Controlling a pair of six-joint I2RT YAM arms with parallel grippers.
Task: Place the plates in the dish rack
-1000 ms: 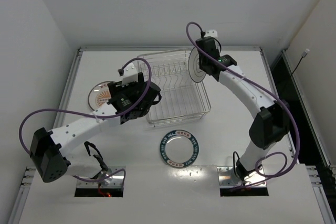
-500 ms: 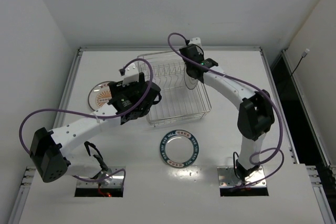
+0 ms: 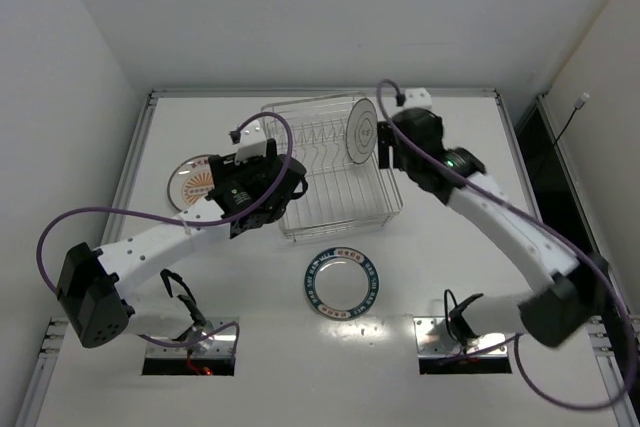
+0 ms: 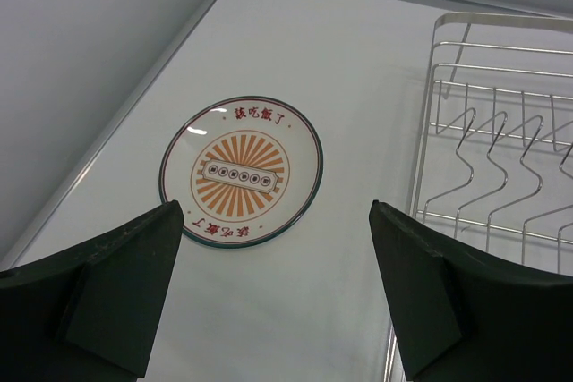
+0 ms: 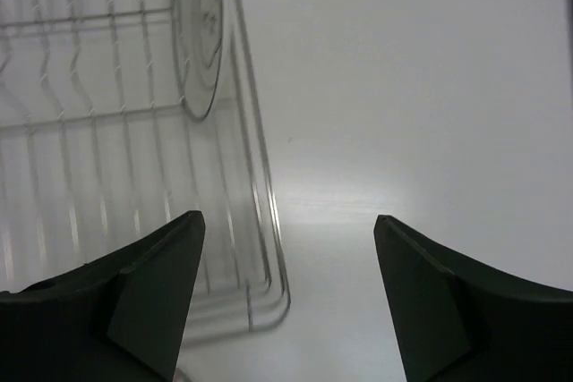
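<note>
The silver wire dish rack [image 3: 340, 215] stands at the table's far middle. A plain whitish plate [image 3: 362, 131] stands upright between the dividers at the rack's right end, also seen in the right wrist view [image 5: 201, 33]. My right gripper [image 3: 392, 144] hangs open just right of that plate, touching nothing [image 5: 288, 218]. An orange-sunburst plate [image 3: 190, 182] lies flat to the left of the rack [image 4: 240, 172]. My left gripper [image 3: 248, 169] is open and empty above the table beside it [image 4: 277, 212]. A teal-rimmed plate [image 3: 343, 282] lies flat in front of the rack.
The rack's left wire wall [image 4: 430, 123] is close to my left gripper's right finger. The rack's near right corner [image 5: 269, 297] sits below my right gripper. A raised metal rim [image 3: 140, 147] borders the table, with white walls behind.
My right gripper has opened and let go of the plain plate, which now stands in the rack. The right arm has swung back to the right. The left arm has not moved.
</note>
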